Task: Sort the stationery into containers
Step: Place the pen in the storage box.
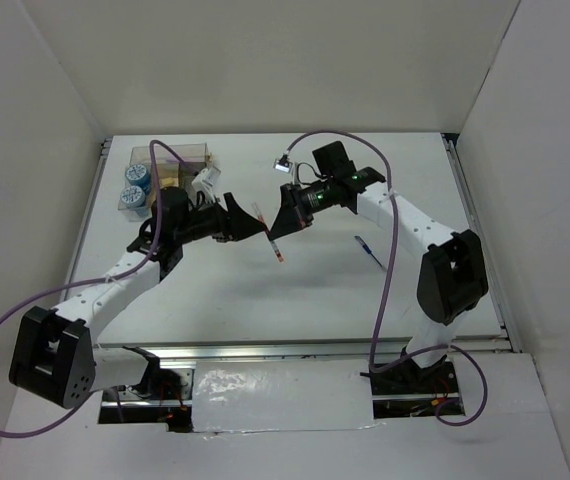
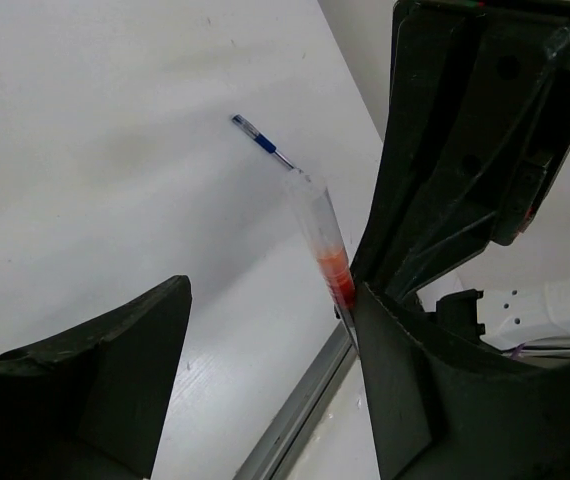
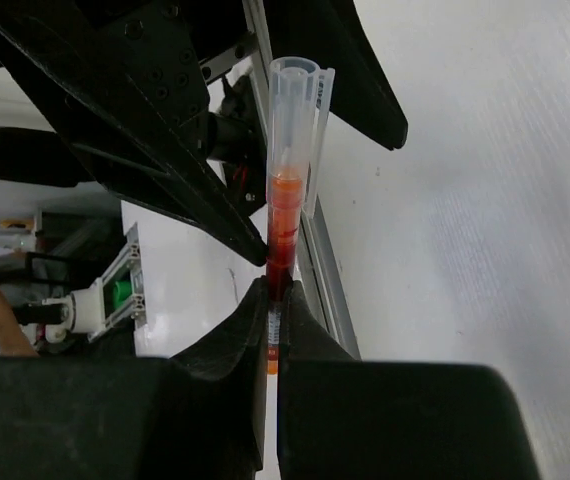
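1. While the right gripper [image 3: 273, 300] pinches the red-orange pen [image 3: 287, 200] tight near its middle, the pen is held off the table [image 1: 225, 300], clear cap pointing away.
2. Spread wide, the left gripper [image 2: 270, 290] straddles the pen's capped end; contact cannot be told.
3. Flat on the table, the blue pen [image 1: 369, 251] lies well apart from both grippers.

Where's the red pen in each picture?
Top external: red pen near the middle, slanting.
Left wrist: red pen right of centre, leaning.
Right wrist: red pen in the centre, upright.
Shared landmark: the right gripper pinching it.
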You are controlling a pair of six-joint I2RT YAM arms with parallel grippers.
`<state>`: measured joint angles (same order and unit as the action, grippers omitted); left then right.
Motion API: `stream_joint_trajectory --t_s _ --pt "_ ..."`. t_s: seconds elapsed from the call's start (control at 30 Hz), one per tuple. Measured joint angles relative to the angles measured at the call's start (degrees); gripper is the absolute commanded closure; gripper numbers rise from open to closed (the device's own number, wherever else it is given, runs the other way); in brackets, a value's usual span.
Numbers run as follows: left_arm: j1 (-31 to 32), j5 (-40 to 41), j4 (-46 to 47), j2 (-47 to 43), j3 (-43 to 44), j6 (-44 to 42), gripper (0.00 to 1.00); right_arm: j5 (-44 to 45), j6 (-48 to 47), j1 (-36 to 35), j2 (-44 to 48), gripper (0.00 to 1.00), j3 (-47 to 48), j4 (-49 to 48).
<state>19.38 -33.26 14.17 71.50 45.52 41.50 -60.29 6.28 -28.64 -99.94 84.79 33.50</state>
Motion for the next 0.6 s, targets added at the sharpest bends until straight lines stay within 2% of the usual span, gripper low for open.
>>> stream_joint_trajectory --t_s 0.1,0.17,0.27,0.3,0.4,0.43,0.47,0.5,0.53,0.6 --pt "0.46 0.04 1.14 0.44 0.07 1.22 0.26 -0.13 1.81 -0.11 0.33 1.0 0.0 -1.25" --pt "0.87 0.02 1.64 0.74 0.24 2.23 0.31 -0.39 2.73 -0.33 0.33 1.0 0.0 -1.7" --pt "1.09 -0.59 2.99 1.31 0.46 3.28 0.46 -0.24 3.37 -1.11 0.33 1.0 0.0 -2.62" --pt "1.07 -1.16 3.48 1.4 0.5 4.07 0.55 -0.15 3.54 -1.18 0.33 1.0 0.0 -2.75" --pt "1.03 -2.6 5.75 1.57 0.5 6.03 0.66 -0.02 4.15 -1.16 0.33 1.0 0.0 -3.58" --pt "1.01 -3.13 6.51 1.64 0.48 6.93 0.74 -0.07 4.37 -1.16 0.33 1.0 0.0 -3.78" --pt "0.94 -3.45 7.1 1.75 0.48 7.56 0.79 -0.15 4.55 -1.14 0.33 0.97 0.0 -4.09" --pt "0.85 -3.85 7.85 1.86 0.46 8.68 0.88 -0.17 4.59 -1.11 0.33 0.9 0.0 -4.39" --pt "0.72 -4.0 8.15 1.88 0.46 9.79 0.93 -0.26 4.57 -1.11 0.28 0.73 0.0 -4.72" --pt "0.33 -4.48 8.28 1.88 0.59 9.88 1.0 -0.61 5.29 -0.68 0.26 0.52 -0.02 -5.18"
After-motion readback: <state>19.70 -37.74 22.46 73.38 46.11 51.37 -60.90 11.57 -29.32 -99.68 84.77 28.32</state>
